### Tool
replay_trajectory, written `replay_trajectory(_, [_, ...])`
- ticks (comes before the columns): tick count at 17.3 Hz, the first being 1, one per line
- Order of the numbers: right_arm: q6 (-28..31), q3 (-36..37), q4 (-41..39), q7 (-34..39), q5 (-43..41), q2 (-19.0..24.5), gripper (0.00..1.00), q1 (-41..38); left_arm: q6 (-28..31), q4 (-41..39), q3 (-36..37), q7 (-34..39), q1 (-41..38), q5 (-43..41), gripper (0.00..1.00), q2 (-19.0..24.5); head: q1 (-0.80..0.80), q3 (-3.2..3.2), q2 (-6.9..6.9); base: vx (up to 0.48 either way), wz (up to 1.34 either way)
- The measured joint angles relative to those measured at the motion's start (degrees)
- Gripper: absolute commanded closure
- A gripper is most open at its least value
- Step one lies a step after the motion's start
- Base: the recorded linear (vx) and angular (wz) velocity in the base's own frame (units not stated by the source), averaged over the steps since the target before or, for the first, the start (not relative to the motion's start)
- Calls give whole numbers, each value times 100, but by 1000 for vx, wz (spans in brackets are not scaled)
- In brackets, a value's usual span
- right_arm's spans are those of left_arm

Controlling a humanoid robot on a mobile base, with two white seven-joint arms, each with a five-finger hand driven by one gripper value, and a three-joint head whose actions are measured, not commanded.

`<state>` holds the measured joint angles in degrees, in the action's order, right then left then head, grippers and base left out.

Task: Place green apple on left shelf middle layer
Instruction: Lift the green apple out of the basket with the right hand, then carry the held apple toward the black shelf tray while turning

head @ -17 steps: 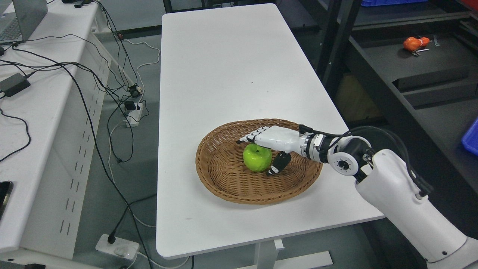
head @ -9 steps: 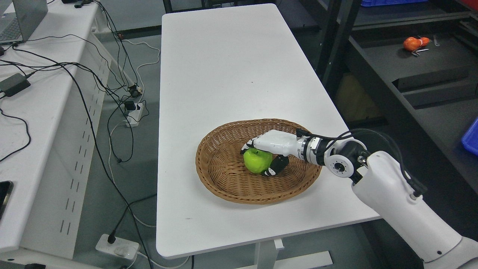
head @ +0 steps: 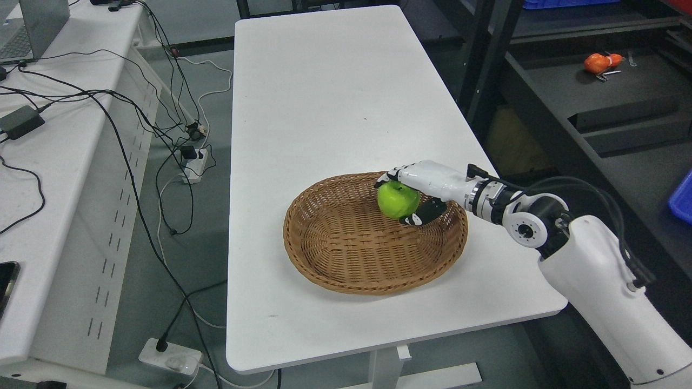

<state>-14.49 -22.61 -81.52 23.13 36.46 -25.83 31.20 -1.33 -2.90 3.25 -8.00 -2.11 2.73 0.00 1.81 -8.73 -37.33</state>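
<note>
A green apple (head: 397, 200) is held in my right hand (head: 406, 199), fingers curled over its top and thumb under it. It hangs just above the right part of a brown wicker basket (head: 335, 254) on the white table (head: 324, 97). My right arm (head: 589, 270) comes in from the lower right. A dark shelf unit (head: 589, 108) stands to the right of the table. My left arm is out of view.
An orange object (head: 599, 62) lies on the dark shelf at the upper right. A blue bin (head: 682, 201) shows at the right edge. A white desk (head: 48, 162) with cables, a power brick and a laptop stands on the left.
My right hand closed on the apple in the basket, then lifted it up and to the right, toward the basket's far right rim.
</note>
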Motion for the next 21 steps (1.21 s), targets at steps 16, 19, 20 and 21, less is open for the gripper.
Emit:
replay_trajectory(16, [1422,2078,-673,-4086,515,1068,100,-1722,-7,0,0,0,0,0,0,0,0,0,0,0,0])
replay_trajectory(19, [1422,2199,-764,-4089,521,1206,100,-1833,-9,1,0,3,0,0,0,0,0,0,0,0,0])
replay_trajectory(20, [1427,2233,-789,-4089,522,1249,100,-1869,-12,-1,0,5,4,0,0,0,0,0,0,-6,-27])
replay_trajectory(21, [1428,2261,-811,-4089,523,1285,100,-1903,-12,0,0,5,0,0,0,-1,0,0,0,-6,-27])
